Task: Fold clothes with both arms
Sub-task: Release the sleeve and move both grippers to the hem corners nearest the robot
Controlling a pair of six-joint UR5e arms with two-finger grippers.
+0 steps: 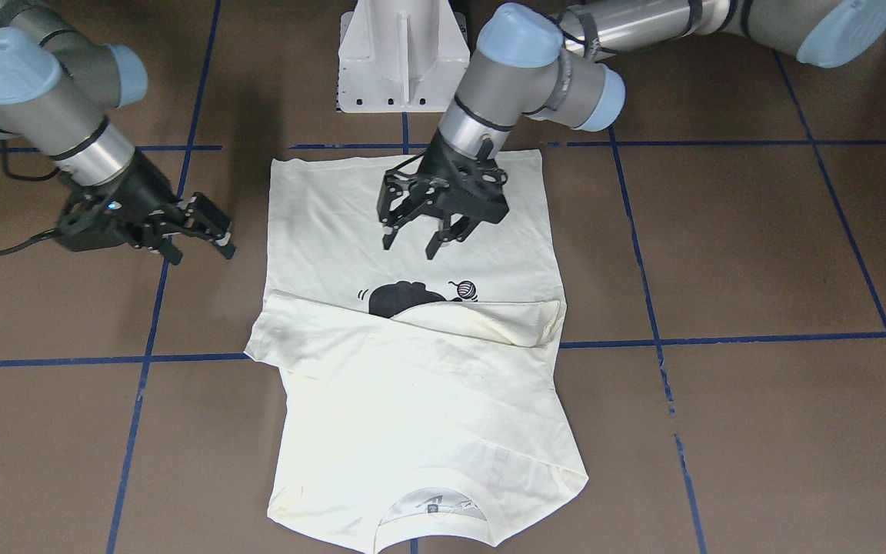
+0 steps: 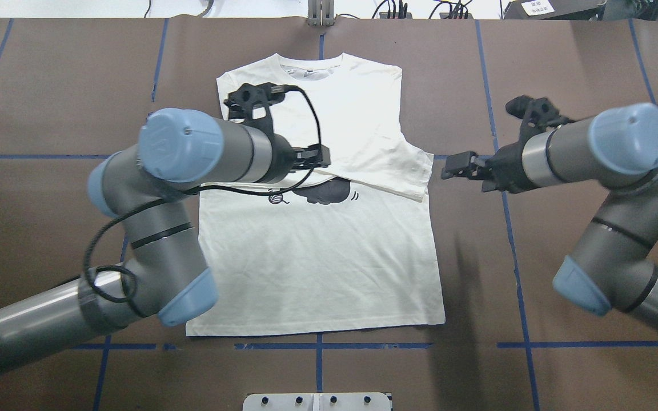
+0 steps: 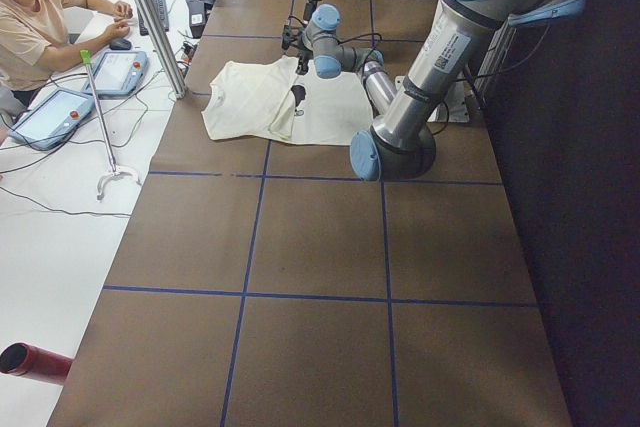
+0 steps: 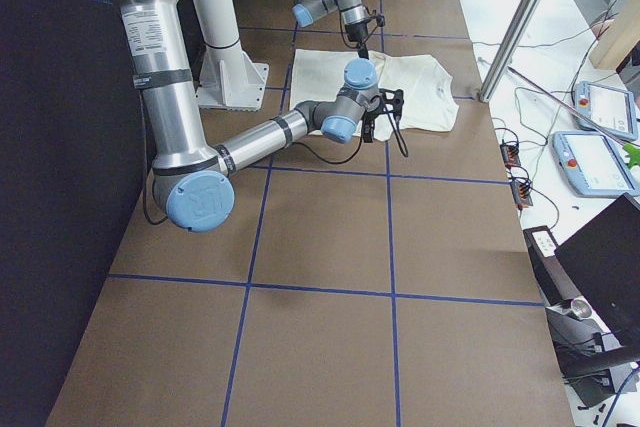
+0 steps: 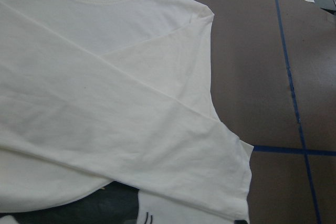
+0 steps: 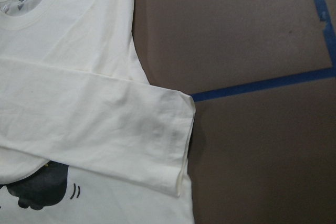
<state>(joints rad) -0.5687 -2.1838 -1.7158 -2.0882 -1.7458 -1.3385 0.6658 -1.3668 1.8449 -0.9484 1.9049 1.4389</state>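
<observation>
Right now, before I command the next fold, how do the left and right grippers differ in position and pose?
The left gripper hangs above the shirt; the right gripper is off the cloth, over bare table beside it. The left gripper's fingers point mostly down at the fabric; the right gripper's fingers also point mostly down, beside the shirt's edge. Both are open and hold nothing.

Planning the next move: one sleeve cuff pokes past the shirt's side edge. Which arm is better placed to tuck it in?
Probably the right: the right gripper hovers beside that cuff, while the left gripper hangs over the shirt.
</observation>
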